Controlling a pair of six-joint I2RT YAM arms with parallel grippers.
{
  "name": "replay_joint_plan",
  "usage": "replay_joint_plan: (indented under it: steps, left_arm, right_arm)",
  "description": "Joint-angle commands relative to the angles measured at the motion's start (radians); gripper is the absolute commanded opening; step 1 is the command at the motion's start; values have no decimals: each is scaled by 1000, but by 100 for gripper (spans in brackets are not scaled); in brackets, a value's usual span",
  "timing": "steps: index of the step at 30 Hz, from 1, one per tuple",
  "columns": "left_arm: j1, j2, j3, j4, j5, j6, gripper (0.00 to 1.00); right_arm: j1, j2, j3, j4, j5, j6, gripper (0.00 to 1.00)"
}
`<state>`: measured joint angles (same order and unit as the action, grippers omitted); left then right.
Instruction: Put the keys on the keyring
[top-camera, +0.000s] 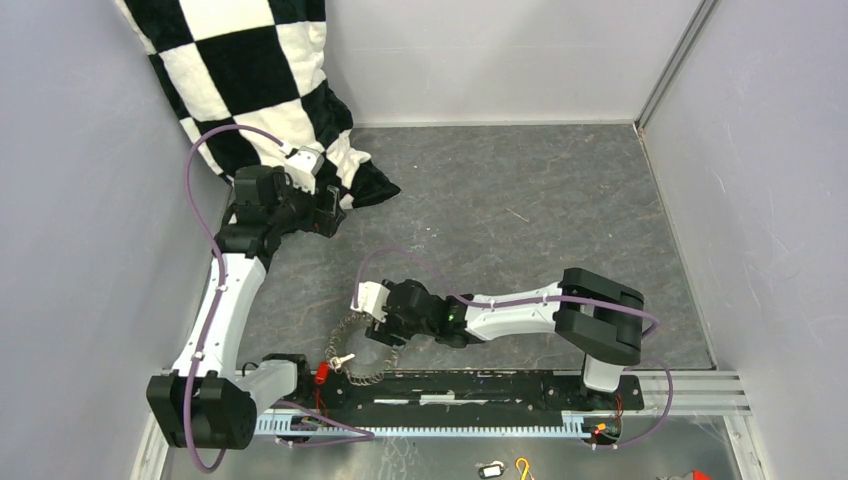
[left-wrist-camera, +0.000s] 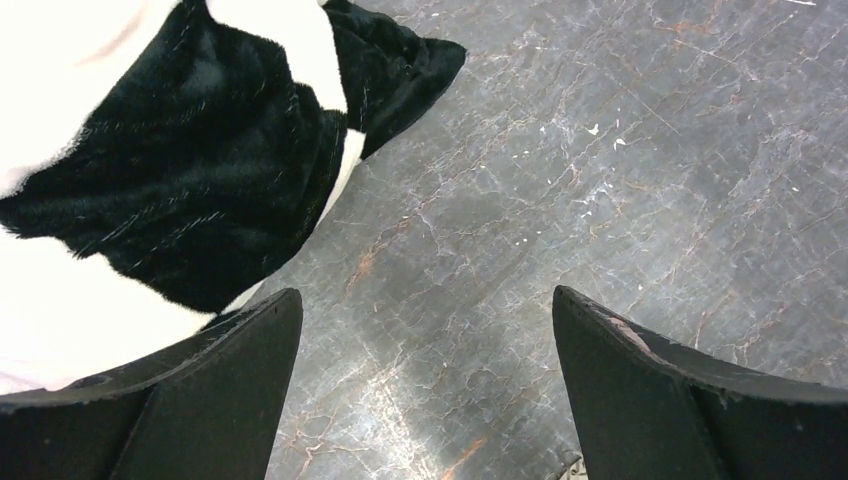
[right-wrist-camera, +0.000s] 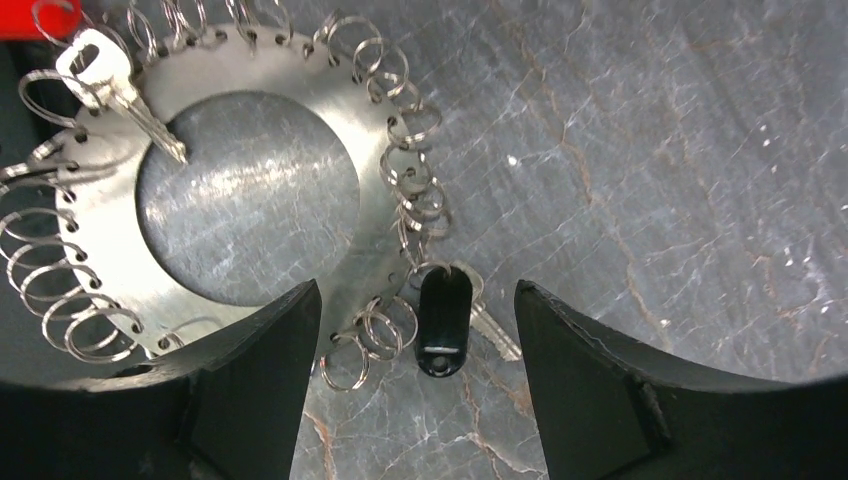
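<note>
Right pincer (right-wrist-camera: 415, 297): released; the jaws are held wide apart above the worktop (right-wrist-camera: 650, 200) and nothing is grasped.
Black key (right-wrist-camera: 443, 320): seen between the two fingers (right-wrist-camera: 250, 380), lying on the worktop. Its blade points out toward the right-hand finger. Its upper end meets a small ring at the keyring's rim; whether it is threaded there cannot be told.
Keyring (right-wrist-camera: 370, 180): laid flat on the worktop just beside the black key. It is a flat grey hoop with a round hole, and its near edge is hidden by one finger.
Small rings (right-wrist-camera: 60, 290): strung all round the hoop's rim through a row of holes.
Silver key (right-wrist-camera: 120, 95): laid across the hoop's far side, its head among the small rings and its tip over the hole.
Red piece (right-wrist-camera: 30, 15): cut off at the corner of the right wrist view, just beside the silver key's head; what it is cannot be told.
Left pincer (left-wrist-camera: 427, 295): released; the jaws are spread wide, with only bare worktop between them, well apart from the keyring.
Cloth (left-wrist-camera: 200, 150): black-and-white checked, piled at the far left corner, near the left pincer.
</note>
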<state>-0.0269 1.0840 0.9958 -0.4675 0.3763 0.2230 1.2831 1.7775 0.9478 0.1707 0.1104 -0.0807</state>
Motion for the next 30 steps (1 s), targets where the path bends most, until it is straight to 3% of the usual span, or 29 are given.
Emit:
replay_joint_plan:
  steps: [1,6,16,24,30]
  left_arm:
    - [11,22,28,10,43,66,100]
    - [21,76,29,16,45,80,100]
    - [25,112,-22,100,93,75,100]
    - [25,168,-53,172,160,89,100]
    - [25,203,-87,228,178,105,100]
  right_arm:
    - [12,6,77,13,-1,-10,78]
    - [33,73,85,28,7,-30,84]
    - [11,123,-5,18,189,-93,82]
    - [-237,-49,-242,91,112,-59,80]
    - [-331,-63,-236,57,142,-105,80]
